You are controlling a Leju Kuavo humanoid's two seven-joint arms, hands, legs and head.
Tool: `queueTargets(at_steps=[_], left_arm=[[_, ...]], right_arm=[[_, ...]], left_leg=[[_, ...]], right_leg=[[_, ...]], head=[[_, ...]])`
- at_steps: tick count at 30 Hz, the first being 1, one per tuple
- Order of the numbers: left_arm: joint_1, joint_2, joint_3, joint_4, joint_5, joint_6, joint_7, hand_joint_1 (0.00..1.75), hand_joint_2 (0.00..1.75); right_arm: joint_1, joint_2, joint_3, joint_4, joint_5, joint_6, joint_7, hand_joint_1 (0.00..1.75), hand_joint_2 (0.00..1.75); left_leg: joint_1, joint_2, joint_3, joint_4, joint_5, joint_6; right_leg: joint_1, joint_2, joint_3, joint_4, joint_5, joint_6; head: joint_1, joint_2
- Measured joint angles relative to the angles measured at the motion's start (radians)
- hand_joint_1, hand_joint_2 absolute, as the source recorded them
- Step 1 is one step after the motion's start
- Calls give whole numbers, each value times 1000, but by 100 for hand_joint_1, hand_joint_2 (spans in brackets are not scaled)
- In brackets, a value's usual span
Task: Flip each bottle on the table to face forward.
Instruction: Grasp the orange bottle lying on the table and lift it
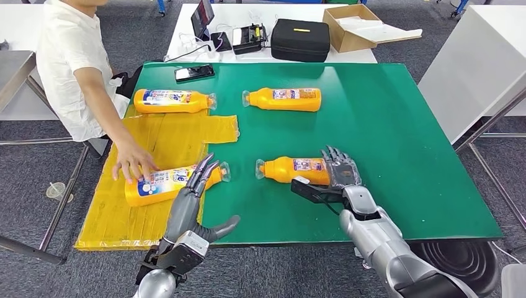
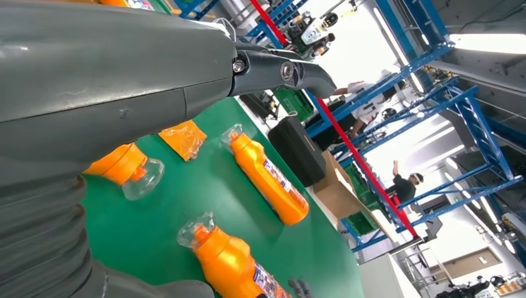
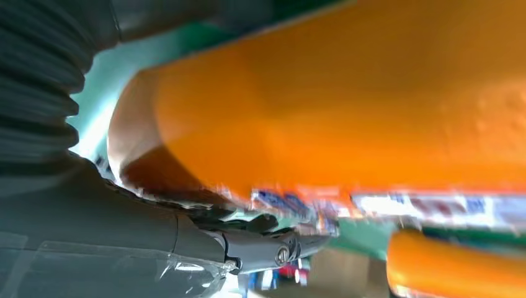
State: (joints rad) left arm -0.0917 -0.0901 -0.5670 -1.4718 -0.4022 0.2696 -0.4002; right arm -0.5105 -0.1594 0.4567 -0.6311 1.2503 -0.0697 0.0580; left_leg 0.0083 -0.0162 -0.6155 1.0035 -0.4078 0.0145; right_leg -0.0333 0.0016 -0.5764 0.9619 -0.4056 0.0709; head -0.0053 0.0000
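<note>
Four orange bottles lie on their sides on the green table (image 1: pixel 384 143). The near right bottle (image 1: pixel 296 169) is held at its wide end by the right hand (image 1: pixel 338 171). The fingers (image 1: pixel 338 158) are curled over the top of it and the thumb is tucked in at the near side. In the right wrist view the bottle is seen pressed close against the hand, so it is judged to be gripped.

The near left bottle (image 1: pixel 162 184) lies on a yellow sheet (image 1: pixel 167 139). The left hand (image 1: pixel 200 180) is stretched out flat, with its fingertips over the neck end of that bottle. Nothing is gripped by it; whether the bottle is touched cannot be told. The other end of this bottle is pressed down by a person's hand (image 1: pixel 131 162).

Two more bottles lie at the far side: the far left bottle (image 1: pixel 170 100) and the far right bottle (image 1: pixel 286 99), well apart from both robot hands.

The step in hand looks like the picking up of the near right bottle. It should be lifted off the table in the right hand. The grip should be kept firm, because the plastic looks smooth and could slip. The bottle should be lifted only a little, so the clear cap is not knocked on the table. It should be set down gently so it does not roll away. The left hand is best kept clear while the person's hand is on the near left bottle.
</note>
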Motion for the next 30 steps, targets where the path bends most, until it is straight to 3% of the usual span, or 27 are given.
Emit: queueTargets(at_steps=[4, 12, 23, 26, 30], left_arm=[[-10, -6, 0, 13, 9, 7, -1, 0, 175], [-20, -7, -4, 36, 25, 6, -13, 0, 175], [-51, -9, -26, 69, 141, -52, -63, 0, 175], [-42, -23, -24, 72, 270, -81, -47, 0, 175], [-6, -63, -20, 91, 556, -175, 39, 0, 175]], right_arm=[[-34, 5, -1, 47, -38, 65, 14, 175, 175], [-66, 6, -1, 81, -94, 110, -19, 175, 175], [-49, -77, -13, 38, -451, 295, -351, 175, 175], [23, -107, -27, -54, -622, 299, -411, 175, 175], [163, -109, -57, -238, -810, 272, -482, 175, 175]], left_leg=[[0, -1, 4, 0, -1, 0], [0, -2, 7, 0, -1, 1], [0, 2, 16, 0, -7, 0], [0, 2, 15, 0, -7, 0], [0, 1, 10, 0, -7, 0]], right_leg=[[0, 0, -4, -1, -3, -1], [0, 0, 0, -1, -3, 1], [1, 5, 7, -3, -3, 1], [1, 5, 14, -3, -3, 1], [1, 5, 14, -2, -4, 2]], head=[[0, 0], [0, 0], [0, 0], [0, 0], [0, 0]])
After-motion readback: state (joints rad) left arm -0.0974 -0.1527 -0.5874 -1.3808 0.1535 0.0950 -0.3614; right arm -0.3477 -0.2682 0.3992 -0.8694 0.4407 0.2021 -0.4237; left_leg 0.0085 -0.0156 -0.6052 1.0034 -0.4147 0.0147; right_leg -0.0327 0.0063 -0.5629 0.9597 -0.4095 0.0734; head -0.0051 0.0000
